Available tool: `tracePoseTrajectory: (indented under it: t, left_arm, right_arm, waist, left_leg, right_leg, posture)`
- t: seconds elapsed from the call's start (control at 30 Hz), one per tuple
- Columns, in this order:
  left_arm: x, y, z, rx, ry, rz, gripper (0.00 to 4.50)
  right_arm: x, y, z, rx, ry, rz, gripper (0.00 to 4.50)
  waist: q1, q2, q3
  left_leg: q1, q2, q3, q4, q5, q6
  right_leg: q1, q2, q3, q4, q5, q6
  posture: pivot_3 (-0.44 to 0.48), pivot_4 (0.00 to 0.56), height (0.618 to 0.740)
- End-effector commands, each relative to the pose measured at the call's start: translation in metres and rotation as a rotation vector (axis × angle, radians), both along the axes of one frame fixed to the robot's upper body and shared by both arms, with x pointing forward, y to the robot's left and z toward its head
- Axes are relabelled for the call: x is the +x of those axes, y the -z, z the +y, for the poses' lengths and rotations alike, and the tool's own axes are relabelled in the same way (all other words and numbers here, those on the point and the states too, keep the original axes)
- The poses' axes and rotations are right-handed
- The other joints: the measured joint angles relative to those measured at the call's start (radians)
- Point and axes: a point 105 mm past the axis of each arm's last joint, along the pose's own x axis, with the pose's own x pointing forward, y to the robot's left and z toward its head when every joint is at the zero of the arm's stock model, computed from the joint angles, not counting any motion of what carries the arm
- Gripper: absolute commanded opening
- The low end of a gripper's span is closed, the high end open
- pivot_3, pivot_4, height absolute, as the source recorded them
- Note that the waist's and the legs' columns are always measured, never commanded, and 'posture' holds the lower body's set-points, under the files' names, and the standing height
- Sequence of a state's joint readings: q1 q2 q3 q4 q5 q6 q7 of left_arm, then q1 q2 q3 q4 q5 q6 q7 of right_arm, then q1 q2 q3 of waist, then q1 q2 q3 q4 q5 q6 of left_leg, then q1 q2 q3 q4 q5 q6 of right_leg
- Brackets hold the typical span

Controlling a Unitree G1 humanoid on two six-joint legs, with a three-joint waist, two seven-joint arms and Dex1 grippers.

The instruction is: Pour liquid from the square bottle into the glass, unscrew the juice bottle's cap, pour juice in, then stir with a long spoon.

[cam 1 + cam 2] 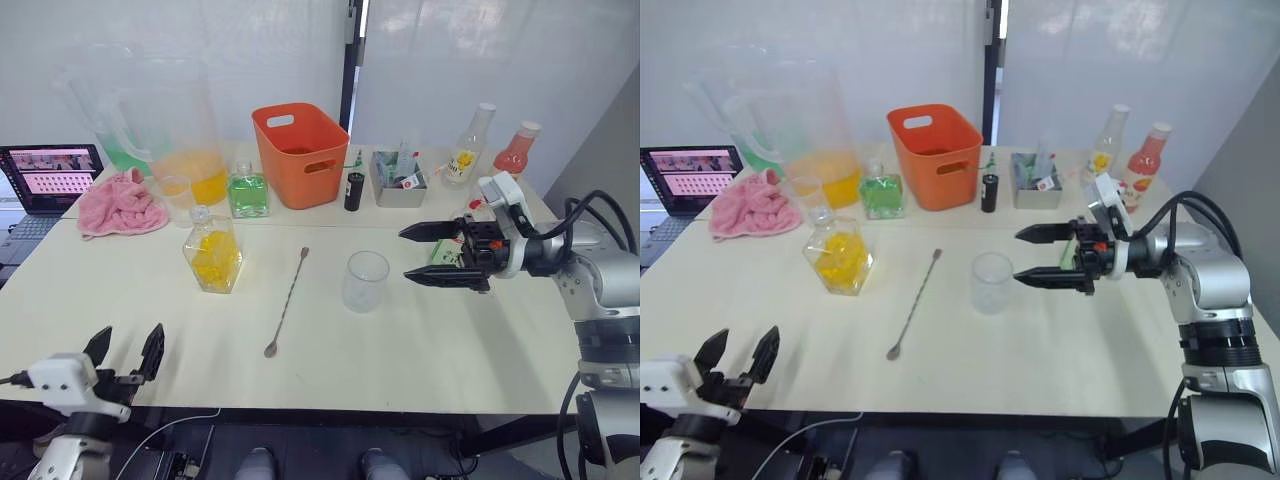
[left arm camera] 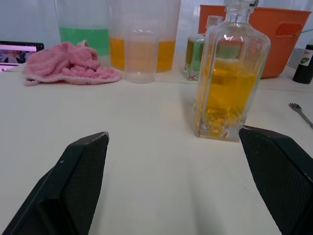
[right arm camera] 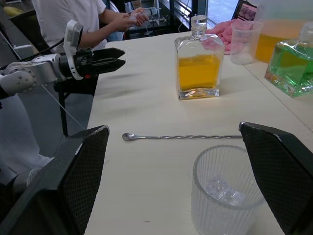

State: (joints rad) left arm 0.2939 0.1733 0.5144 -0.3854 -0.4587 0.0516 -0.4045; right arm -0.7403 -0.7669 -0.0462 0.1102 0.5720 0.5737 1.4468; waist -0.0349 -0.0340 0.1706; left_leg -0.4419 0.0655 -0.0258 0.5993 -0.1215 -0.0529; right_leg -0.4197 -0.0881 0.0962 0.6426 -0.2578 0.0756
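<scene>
Okay, my bench wide, cream. Right gripper hovers just beside glass, jaws apart, holding nothing. Left gripper low at near bench edge, jaws apart, empty. Square bottle with yellow liquid upright, left of long spoon, which lies flat between bottle and glass. Glass upright, some ice at bottom.

Long spoon between square bottle and glass.
</scene>
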Motion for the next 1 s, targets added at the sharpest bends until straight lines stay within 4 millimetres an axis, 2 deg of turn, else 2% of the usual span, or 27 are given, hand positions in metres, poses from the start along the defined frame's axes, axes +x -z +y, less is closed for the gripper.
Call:
tracePoseTrajectory:
  t: [0.03,0.37,0.7,1.0]
  left_arm:
    - [0.011,-0.016,-0.012,0.01,0.009,-0.047,4.48]
    - [0.056,-0.018,-0.034,0.015,0.1,-0.013,4.48]
    - [0.087,-0.027,-0.038,0.072,0.119,-0.013,4.48]
    - [0.101,-0.023,-0.046,0.085,0.187,0.008,4.48]
  right_arm:
    - [-0.003,-0.009,-0.001,0.009,0.009,-0.059,4.5]
    - [-0.004,-0.003,-0.019,0.009,0.103,-0.074,4.5]
    - [-0.008,-0.001,-0.025,0.003,0.155,-0.088,4.5]
    - [-0.01,-0.001,-0.025,-0.002,0.172,-0.096,4.5]
  waist:
    - [-0.001,0.0,0.0]
    - [-0.003,0.0,0.0]
    - [-0.001,0.0,0.0]
    - [-0.001,0.0,0.0]
  left_leg:
    - [0.0,0.0,0.0,0.0,0.0,0.0]
    - [0.0,0.0,0.0,0.001,0.003,0.005]
    - [-0.001,0.0,-0.001,0.001,0.003,0.005]
    - [-0.001,0.0,-0.001,0.001,0.003,0.005]
  right_leg:
    - [0.0,0.0,0.0,0.0,0.0,0.0]
    - [0.0,0.001,0.0,0.0,0.001,0.001]
    - [0.001,0.001,0.001,0.0,0.001,0.002]
    - [0.001,0.002,0.0,0.0,0.005,0.008]
  posture:
    - [0.0,0.15,0.725]
    - [0.0,0.15,0.725]
    - [0.0,0.15,0.725]
    - [0.0,0.15,0.725]
